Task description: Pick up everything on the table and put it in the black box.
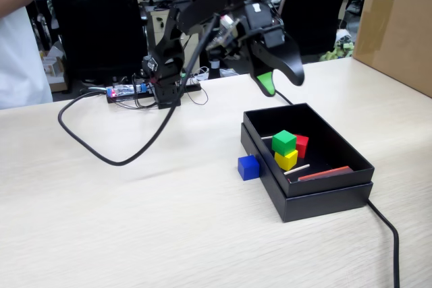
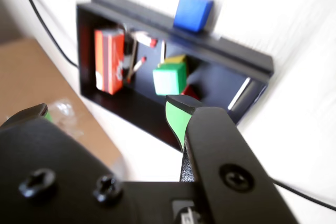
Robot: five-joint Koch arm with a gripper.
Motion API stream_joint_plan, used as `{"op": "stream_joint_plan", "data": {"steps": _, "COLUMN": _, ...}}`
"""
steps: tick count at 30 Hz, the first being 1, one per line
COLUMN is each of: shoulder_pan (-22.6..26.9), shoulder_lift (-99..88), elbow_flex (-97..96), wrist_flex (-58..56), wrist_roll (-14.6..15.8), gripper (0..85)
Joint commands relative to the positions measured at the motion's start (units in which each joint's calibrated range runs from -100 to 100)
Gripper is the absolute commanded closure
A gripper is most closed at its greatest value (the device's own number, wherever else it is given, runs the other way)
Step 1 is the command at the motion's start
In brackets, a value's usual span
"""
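A: Nearest the fixed camera, what's there?
B: Bare table [image 1: 121, 227], with a black cable [image 1: 385, 234] running off the near right edge. Then the box [image 1: 324, 197], sitting toward the table's right side.
A: What's in it?
B: Three cubes bunched near its left wall: yellow [image 1: 286, 160] in front, green [image 1: 284, 142] resting on top of the group, red [image 1: 302, 145] just behind and touching. A red strip [image 1: 324, 174] lies along the near wall, and a white stick [image 1: 297, 169] next to it.
A: And the blue one?
B: The blue cube [image 1: 248, 167] is on the table outside the box, right against its left wall. In the wrist view it shows beyond the box's far rim.
A: The gripper?
B: The gripper [image 1: 278, 80] hangs in the air past the box's far left corner, clear of everything. Its jaws stand apart, with green pads [image 2: 176, 119] on the inner faces, and nothing sits between them.
A: Further back?
B: The arm's base [image 1: 162, 79] near the far edge, and a brown carton [image 1: 398, 25] at the far right.
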Motion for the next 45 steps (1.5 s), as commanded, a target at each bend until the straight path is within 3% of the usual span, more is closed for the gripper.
{"op": "stream_joint_plan", "data": {"steps": 1, "shoulder_pan": -2.39, "shoulder_lift": -9.13, "elbow_flex": -4.02, "wrist_flex": -0.56, "wrist_roll": -1.17, "gripper": 41.2}}
{"op": "stream_joint_plan", "data": {"steps": 13, "shoulder_pan": -5.27, "shoulder_lift": 6.48, "elbow_flex": -13.54, "wrist_flex": -0.56, "wrist_roll": 0.10, "gripper": 36.8}}
{"op": "stream_joint_plan", "data": {"steps": 23, "shoulder_pan": -4.20, "shoulder_lift": 24.95, "elbow_flex": -2.93, "wrist_flex": -0.48, "wrist_roll": 2.05, "gripper": 37.0}}
{"op": "stream_joint_plan", "data": {"steps": 36, "shoulder_pan": -3.27, "shoulder_lift": 33.56, "elbow_flex": 0.24, "wrist_flex": -0.56, "wrist_roll": 3.57, "gripper": 38.3}}
{"op": "stream_joint_plan", "data": {"steps": 43, "shoulder_pan": -3.27, "shoulder_lift": 40.21, "elbow_flex": 5.41, "wrist_flex": -0.74, "wrist_roll": 4.20, "gripper": 65.0}}
{"op": "stream_joint_plan", "data": {"steps": 45, "shoulder_pan": -3.32, "shoulder_lift": 40.79, "elbow_flex": 5.95, "wrist_flex": -1.34, "wrist_roll": 4.35, "gripper": 69.0}}
